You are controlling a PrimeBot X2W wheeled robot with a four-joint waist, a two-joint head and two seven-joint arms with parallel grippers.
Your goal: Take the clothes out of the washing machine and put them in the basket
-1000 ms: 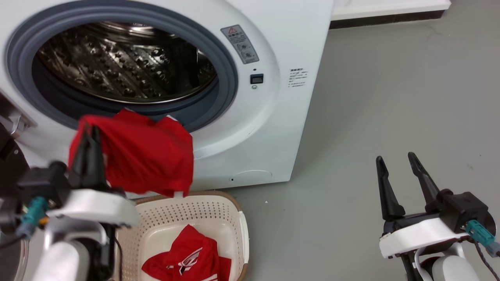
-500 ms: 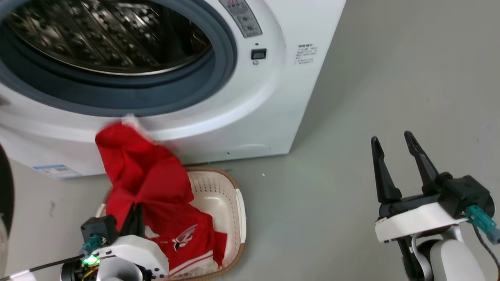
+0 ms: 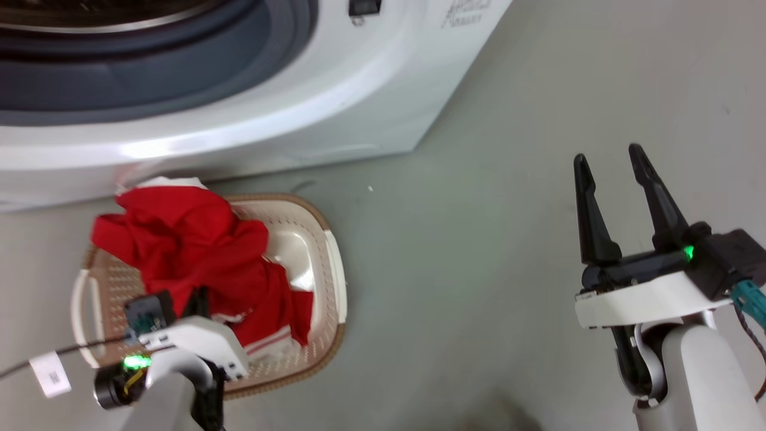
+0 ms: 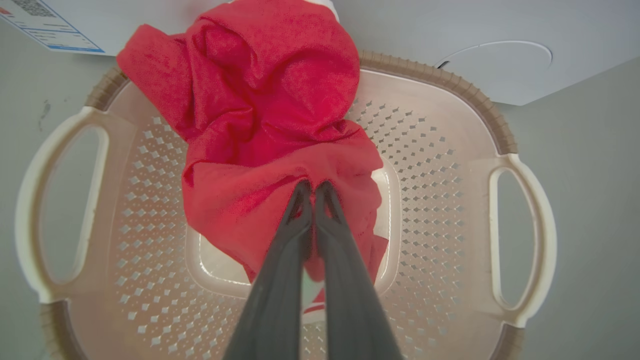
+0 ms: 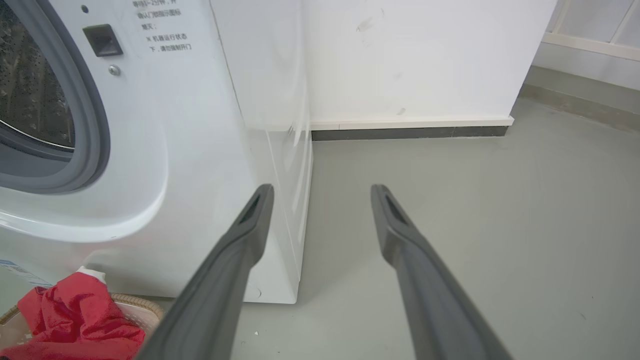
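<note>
The red clothes (image 3: 191, 251) are heaped in the cream basket (image 3: 335, 263) on the floor, in front of the white washing machine (image 3: 287, 114). My left gripper (image 3: 197, 299) is above the basket. In the left wrist view its fingers (image 4: 300, 200) are pinched together on a fold of the red clothes (image 4: 270, 125), above the basket (image 4: 440, 165). My right gripper (image 3: 610, 158) stands open and empty over bare floor to the right. In the right wrist view the right gripper (image 5: 322, 192) points past the washing machine (image 5: 200, 125), and the clothes (image 5: 75, 310) lie at the lower left.
A white wall with a dark skirting board (image 5: 410, 132) runs behind the machine. Grey floor (image 3: 479, 239) spreads between the basket and my right arm. A cable with a white tag (image 3: 51, 374) hangs by my left wrist.
The head camera has tilted down, so the washer porthole has slid up partly out of the picture. My left gripper has lowered the red garment from the drum's edge into the basket.
</note>
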